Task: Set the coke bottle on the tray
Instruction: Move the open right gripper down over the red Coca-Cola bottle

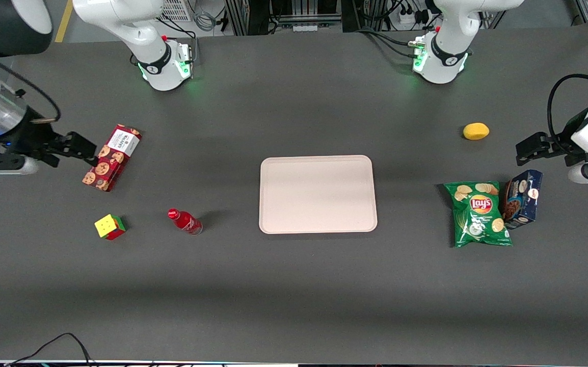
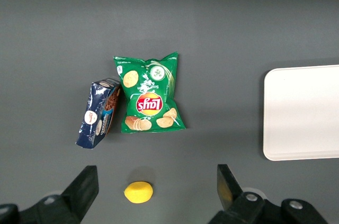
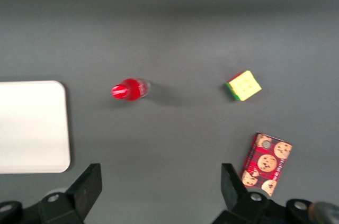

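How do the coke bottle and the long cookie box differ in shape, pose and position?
The coke bottle is small and round, standing; the cookie box is long, flat-sided and lies down. The bottle stands nearer the front camera and nearer the tray; the box lies beside the open tool. Both are mainly red and rest on the table, untouched.

Right arm — we are holding it high at the working arm's table end; gripper (image 1: 89,151) (image 3: 161,195) is hanging with fingers spread wide — nothing between them.
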Action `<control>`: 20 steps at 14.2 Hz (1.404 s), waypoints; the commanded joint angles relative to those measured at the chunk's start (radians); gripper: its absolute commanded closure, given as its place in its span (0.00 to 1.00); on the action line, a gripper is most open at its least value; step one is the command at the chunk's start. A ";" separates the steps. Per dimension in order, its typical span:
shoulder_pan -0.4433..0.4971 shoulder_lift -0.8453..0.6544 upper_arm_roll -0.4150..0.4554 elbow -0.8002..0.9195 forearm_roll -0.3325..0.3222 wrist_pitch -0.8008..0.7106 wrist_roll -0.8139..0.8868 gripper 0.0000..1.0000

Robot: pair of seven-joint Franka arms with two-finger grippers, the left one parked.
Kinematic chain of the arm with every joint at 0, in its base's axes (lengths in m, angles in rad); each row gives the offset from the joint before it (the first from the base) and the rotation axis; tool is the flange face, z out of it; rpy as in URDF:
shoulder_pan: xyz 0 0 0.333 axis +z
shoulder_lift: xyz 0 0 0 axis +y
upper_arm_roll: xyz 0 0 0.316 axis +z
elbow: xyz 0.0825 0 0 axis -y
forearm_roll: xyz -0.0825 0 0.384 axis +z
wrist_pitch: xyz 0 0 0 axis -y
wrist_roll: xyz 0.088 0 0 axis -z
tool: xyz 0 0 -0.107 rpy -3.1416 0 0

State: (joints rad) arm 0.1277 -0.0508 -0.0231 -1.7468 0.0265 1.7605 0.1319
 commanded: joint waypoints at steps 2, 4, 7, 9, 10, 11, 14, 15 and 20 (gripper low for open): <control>0.158 0.005 -0.086 0.032 0.015 -0.042 -0.006 0.00; 0.176 0.009 -0.080 0.033 0.016 -0.042 0.006 0.00; 0.172 0.052 -0.051 0.029 0.018 -0.042 -0.014 0.00; 0.178 0.123 -0.047 0.032 0.018 -0.029 -0.008 0.00; 0.178 0.159 -0.047 0.035 0.018 -0.007 -0.008 0.00; 0.175 0.187 -0.047 0.033 0.016 0.028 -0.009 0.00; 0.170 0.270 -0.047 0.033 0.016 0.086 -0.014 0.00; 0.171 0.294 -0.047 0.033 0.015 0.106 -0.015 0.00; 0.178 0.385 -0.046 0.033 0.016 0.223 -0.032 0.00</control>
State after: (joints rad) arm 0.3020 0.2898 -0.0686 -1.7393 0.0275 1.9430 0.1317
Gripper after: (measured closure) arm 0.000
